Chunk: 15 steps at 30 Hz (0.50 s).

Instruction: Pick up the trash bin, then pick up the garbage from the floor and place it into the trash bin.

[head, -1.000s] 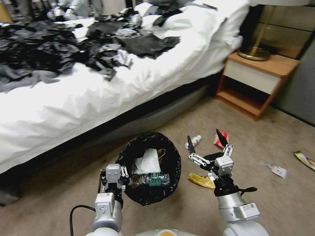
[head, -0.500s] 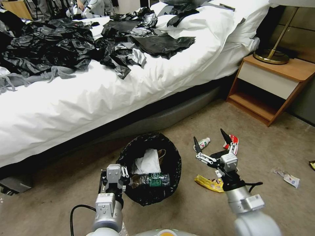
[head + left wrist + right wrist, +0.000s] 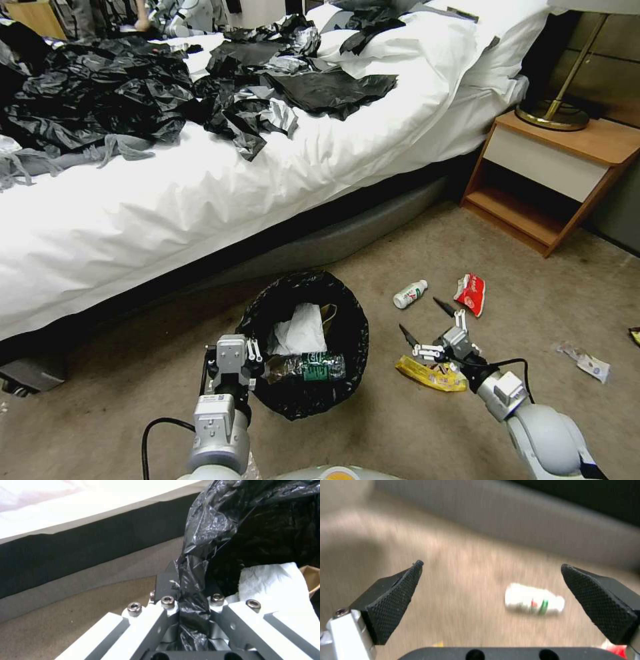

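The bed (image 3: 280, 173) took up the far side of the head view, its white cover hanging over a dark base whose lower edge ran diagonally along the carpet. A heap of black plastic sheets (image 3: 167, 87) lay across the top of it. At the bed's right end stood a wooden nightstand (image 3: 553, 173) with an open lower shelf and a brass lamp base (image 3: 552, 115) on top. Between the bed base, the nightstand and the robot, the beige carpet floor (image 3: 373, 433) lay open, broken by scattered litter.

The trash bin (image 3: 303, 343), lined with a black bag, sat just in front of the bed base, with white tissue (image 3: 299, 330), a green-labelled bottle (image 3: 308, 367) and a bit of brown paper inside. The left pincer (image 3: 232, 357) was clenched on the bag-covered rim at the bin's near-left side; the left wrist view showed the black film pinched between its fingers (image 3: 166, 585).

The right pincer (image 3: 427, 321) hovered low over the carpet, right of the bin, with its jaws spread wide. A yellow wrapper (image 3: 430, 375) lay just beneath the wrist. The small white bottle (image 3: 409, 294) lay on its side just beyond the fingertips, apart from them; its red and green label marks (image 3: 538, 605) were too blurred to read. A red wrapper (image 3: 471, 294) lay just right of it, its white print unreadable, and a pale wrapper (image 3: 585, 362) lay farther right.
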Motion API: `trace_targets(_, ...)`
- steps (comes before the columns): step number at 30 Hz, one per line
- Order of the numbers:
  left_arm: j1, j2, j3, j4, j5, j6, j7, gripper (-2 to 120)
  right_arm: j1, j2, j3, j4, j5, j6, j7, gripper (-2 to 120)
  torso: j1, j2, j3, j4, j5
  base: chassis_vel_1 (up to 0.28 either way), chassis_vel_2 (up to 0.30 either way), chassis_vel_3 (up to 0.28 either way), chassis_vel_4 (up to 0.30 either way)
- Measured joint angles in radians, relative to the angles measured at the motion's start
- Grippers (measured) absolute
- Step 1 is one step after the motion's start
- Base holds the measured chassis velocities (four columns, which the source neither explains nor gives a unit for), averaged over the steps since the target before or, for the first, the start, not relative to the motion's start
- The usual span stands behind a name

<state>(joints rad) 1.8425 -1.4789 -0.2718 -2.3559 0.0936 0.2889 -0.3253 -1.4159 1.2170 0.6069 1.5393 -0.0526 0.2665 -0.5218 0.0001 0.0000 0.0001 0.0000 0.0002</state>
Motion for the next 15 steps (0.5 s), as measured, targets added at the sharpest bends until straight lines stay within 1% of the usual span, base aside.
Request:
trace_targets(1, 0.002, -0.001, 0.001, 0.000, 0.003, -0.001, 0.000, 1, 0.014, -0.001, -0.002, -0.037, -0.025, -0.004, 0.001, 100, 0.000, 0.000, 0.000, 0.0001, 0.0000, 0.000, 0.000, 0.000, 0.000)
trace_targets(3, 0.002, -0.001, 0.001, 0.000, 0.003, -0.001, 0.000, 1, 0.014, -0.001, -0.002, -0.037, -0.025, -0.004, 0.001, 100, 0.000, 0.000, 0.000, 0.0001, 0.0000, 0.000, 0.000, 0.000, 0.000)
trace_targets(5, 0.006, 0.001, 0.000, -0.001, 0.005, -0.002, 0.001, 1, 0.040, 0.001, -0.001, -0.111, -0.104, -0.005, 0.000, 100, 0.000, 0.000, 0.000, 0.0000, -0.0001, 0.000, 0.000, 0.000, 0.000)
trace_targets(6, 0.006, 0.001, 0.000, -0.001, 0.005, -0.002, 0.001, 1, 0.040, 0.001, -0.001, -0.111, -0.104, -0.005, 0.000, 100, 0.000, 0.000, 0.000, 0.0000, -0.0001, 0.000, 0.000, 0.000, 0.000)
trace_targets(9, 0.008, 0.002, 0.000, -0.001, 0.006, -0.003, 0.001, 1, 0.073, 0.010, 0.000, -0.176, -0.161, 0.008, -0.002, 100, 0.000, 0.000, 0.000, -0.0002, -0.0002, 0.000, 0.000, 0.000, 0.000)
trace_targets(10, 0.008, 0.002, 0.000, -0.001, 0.006, -0.003, 0.001, 1, 0.073, 0.010, 0.000, -0.176, -0.161, 0.008, -0.002, 100, 0.000, 0.000, 0.000, -0.0002, -0.0002, 0.000, 0.000, 0.000, 0.000)
trace_targets(12, 0.011, 0.002, 0.001, -0.001, 0.006, -0.005, 0.002, 1, 0.109, 0.019, -0.001, -0.236, -0.195, 0.027, 0.005, 100, 0.000, 0.000, 0.000, -0.0001, -0.0002, 0.000, 0.000, 0.000, 0.000)
trace_targets(14, 0.012, 0.002, 0.001, -0.001, 0.007, -0.005, 0.002, 1, 0.119, 0.022, -0.002, -0.252, -0.199, 0.031, 0.008, 100, 0.000, 0.000, 0.000, 0.0001, -0.0002, 0.000, 0.000, 0.000, 0.000)
trace_targets(15, 0.014, 0.002, 0.001, -0.003, 0.007, -0.007, 0.002, 1, 0.144, 0.027, -0.005, -0.294, -0.208, 0.035, 0.016, 100, 0.000, 0.000, 0.000, 0.0002, -0.0001, 0.000, 0.000, 0.000, 0.000)
